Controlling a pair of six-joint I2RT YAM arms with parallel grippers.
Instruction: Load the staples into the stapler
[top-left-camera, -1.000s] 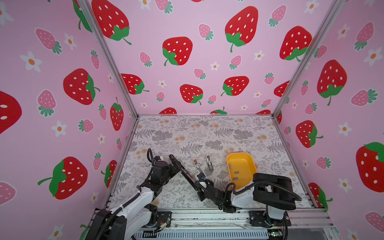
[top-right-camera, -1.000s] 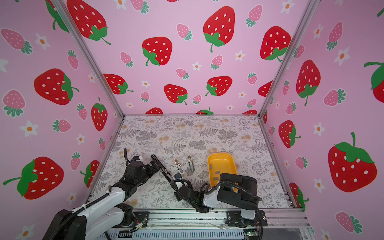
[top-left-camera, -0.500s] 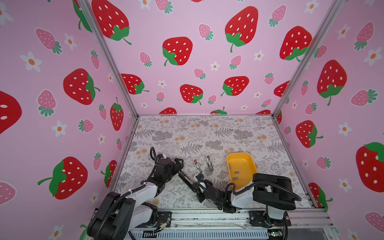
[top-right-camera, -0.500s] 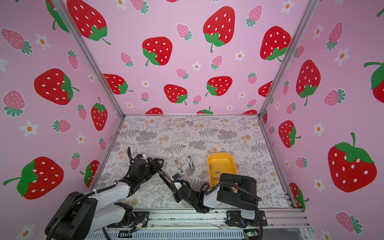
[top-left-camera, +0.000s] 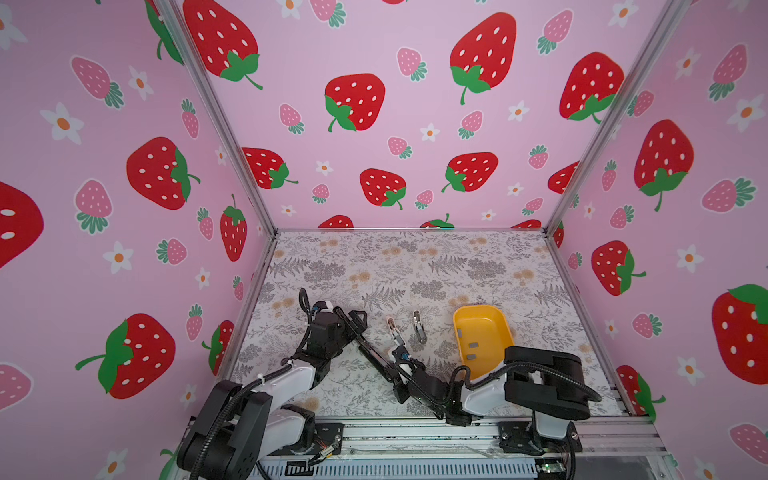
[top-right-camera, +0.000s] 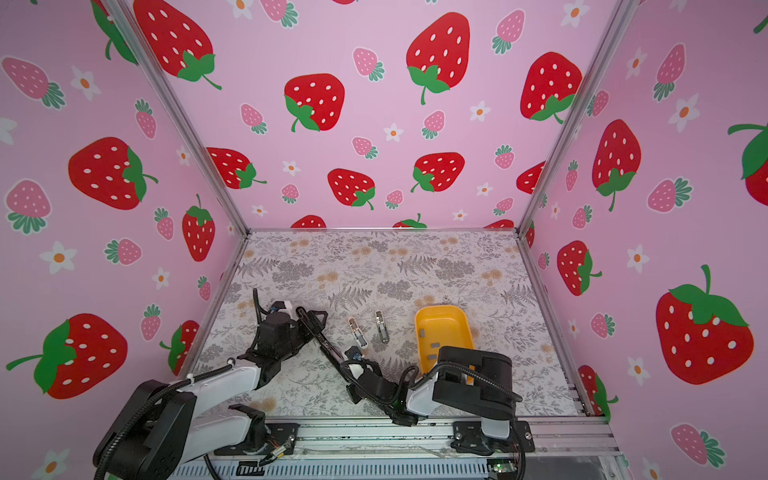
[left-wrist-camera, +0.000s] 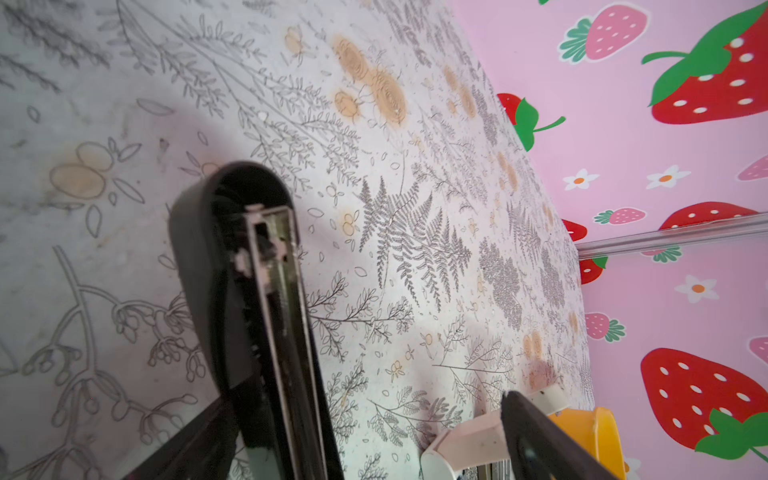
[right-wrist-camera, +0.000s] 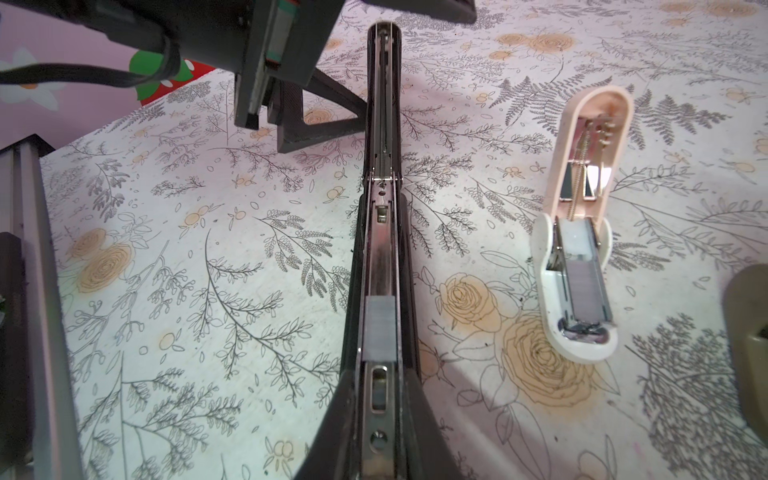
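A grey strip of staples (right-wrist-camera: 378, 328) lies in the open channel of the black stapler (right-wrist-camera: 380, 208), which the right jaws pinch, nearly closed, at its base end, while the left jaws (spread wide, clamping nothing) stand around its far end above the tabletop (top-left-camera: 415, 266).

Three staplers (top-left-camera: 419, 327), one yellow tray (top-left-camera: 478, 309), three staples (top-left-camera: 473, 345) in tray
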